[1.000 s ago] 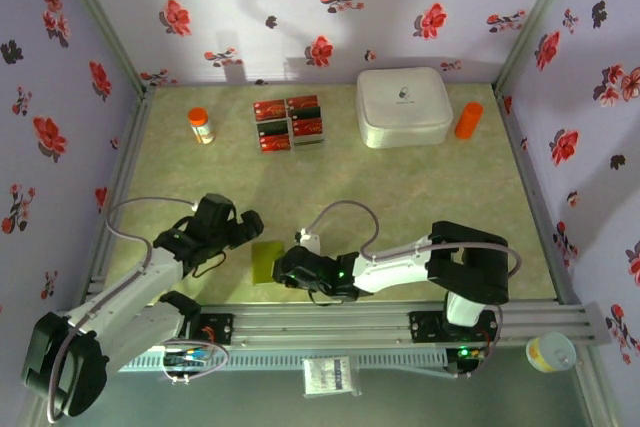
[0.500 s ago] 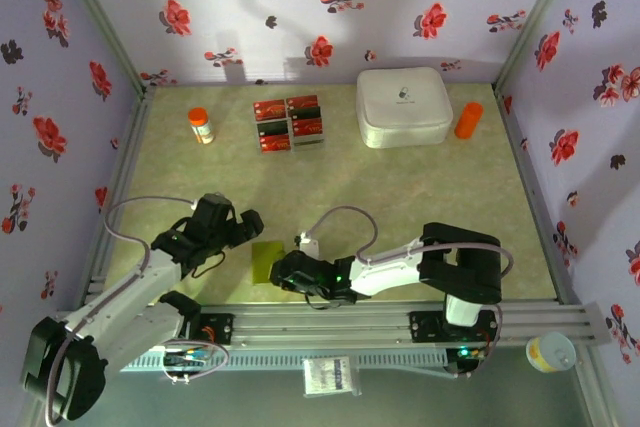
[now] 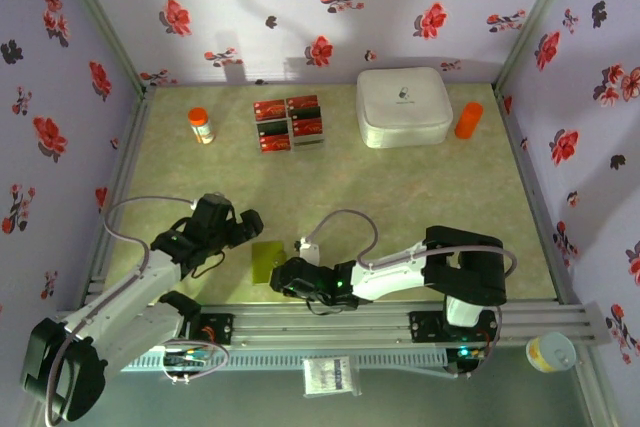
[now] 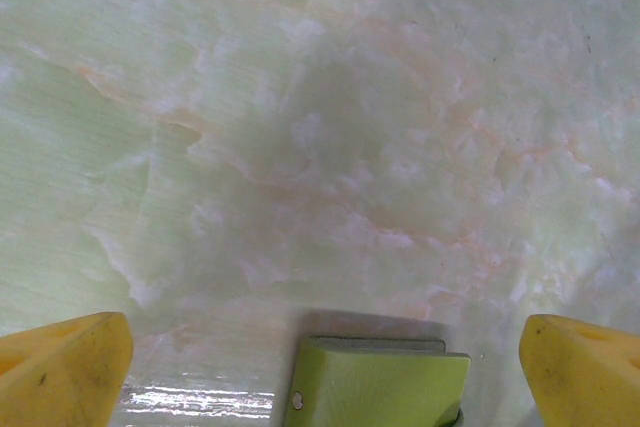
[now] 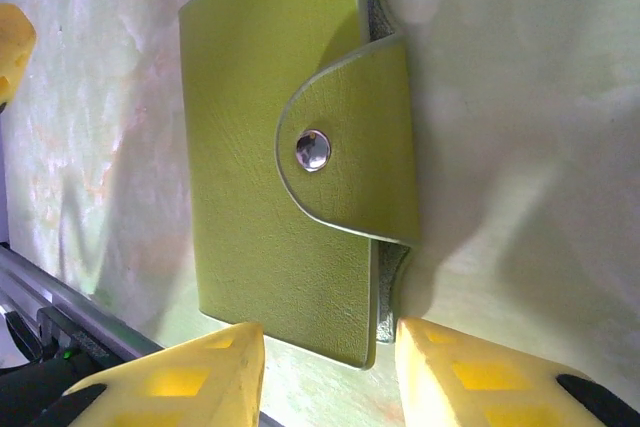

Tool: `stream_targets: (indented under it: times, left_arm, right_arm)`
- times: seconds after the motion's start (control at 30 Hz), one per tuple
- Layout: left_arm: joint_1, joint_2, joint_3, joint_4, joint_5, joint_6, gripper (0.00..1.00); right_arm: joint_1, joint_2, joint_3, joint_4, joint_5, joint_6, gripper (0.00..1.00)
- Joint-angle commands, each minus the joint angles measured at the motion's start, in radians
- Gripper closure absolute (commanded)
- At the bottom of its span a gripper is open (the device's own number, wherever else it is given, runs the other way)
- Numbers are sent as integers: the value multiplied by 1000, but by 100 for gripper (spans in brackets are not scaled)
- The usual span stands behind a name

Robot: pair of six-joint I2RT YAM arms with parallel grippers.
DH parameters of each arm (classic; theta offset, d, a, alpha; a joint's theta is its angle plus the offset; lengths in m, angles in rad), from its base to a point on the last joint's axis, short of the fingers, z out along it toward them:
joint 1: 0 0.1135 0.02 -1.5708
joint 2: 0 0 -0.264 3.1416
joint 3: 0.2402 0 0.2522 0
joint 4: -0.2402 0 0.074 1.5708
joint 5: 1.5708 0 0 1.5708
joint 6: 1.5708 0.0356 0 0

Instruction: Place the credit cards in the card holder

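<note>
The card holder (image 3: 267, 261), an olive-green wallet snapped shut, lies flat near the table's front edge. My right gripper (image 3: 284, 272) is low at its right side. In the right wrist view the card holder (image 5: 270, 167) has its near corner between the parted yellow fingertips (image 5: 195, 377), with a gap on each side; the right gripper (image 5: 330, 379) is open. My left gripper (image 3: 244, 228) hovers just left of the holder, wide open. In the left wrist view the left gripper (image 4: 320, 372) has the card holder (image 4: 375, 387) low between its fingers, untouched. The red credit cards (image 3: 288, 122) lie grouped at the back.
A big white rounded box (image 3: 403, 106) stands at the back right with an orange container (image 3: 468, 120) beside it. A small orange-capped bottle (image 3: 201, 125) stands at the back left. Patterned walls close in three sides; a metal rail (image 3: 330, 327) runs along the front.
My right gripper has slid a little leftward and nearer along the card holder's right edge, its jaws parting slightly. The left arm and the holder have stayed put.
</note>
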Motion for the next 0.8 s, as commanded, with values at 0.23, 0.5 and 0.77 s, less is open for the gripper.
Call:
stream_targets:
  times: [0.23,0.5,0.77]
  left_arm:
    - [-8,-10,1,-5,-16,11,0]
    - [-9,-5,6,-5,-16,9,0]
    - [-9,-5,8,-4,-17,10,0]
  right_arm:
    - [-23,9,-85,146,16,56,65]
    - [-31,31,-50,144,-21,20,69]
    - [-46,59,-19,138,-54,2,77]
